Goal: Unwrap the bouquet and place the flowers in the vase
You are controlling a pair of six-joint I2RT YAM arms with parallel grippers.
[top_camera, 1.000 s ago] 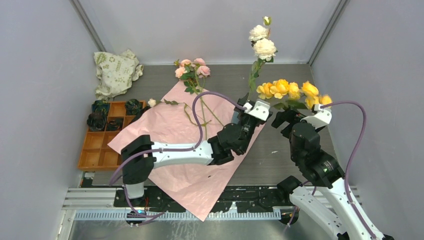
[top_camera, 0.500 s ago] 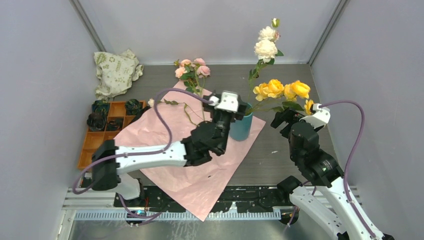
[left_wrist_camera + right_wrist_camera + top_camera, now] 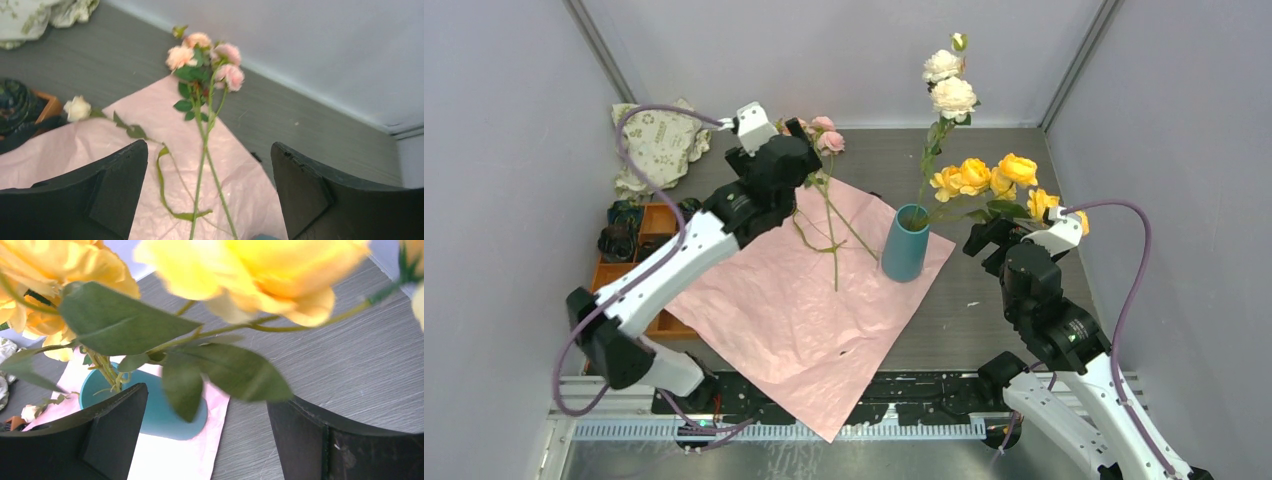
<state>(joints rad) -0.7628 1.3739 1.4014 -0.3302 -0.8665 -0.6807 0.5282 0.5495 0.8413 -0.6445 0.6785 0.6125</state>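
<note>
The teal vase stands on the right corner of the flat pink wrapping paper. White flowers and yellow flowers stand in it. Pink flowers lie at the paper's far edge, their stems resting on it well below my open, empty left gripper. A small white bud on a thin stem lies to their left. Just right of the vase, my right gripper hangs open under the yellow flowers, holding nothing.
A beige printed cloth bag lies in the back left corner. An orange compartmented tray with dark rosettes sits at the left, partly under the paper. Grey walls close in three sides.
My left arm has swung from the vase back and left to the pink flowers, its jaws opening wider. The white flowers stay in the vase. My right arm has not moved.
</note>
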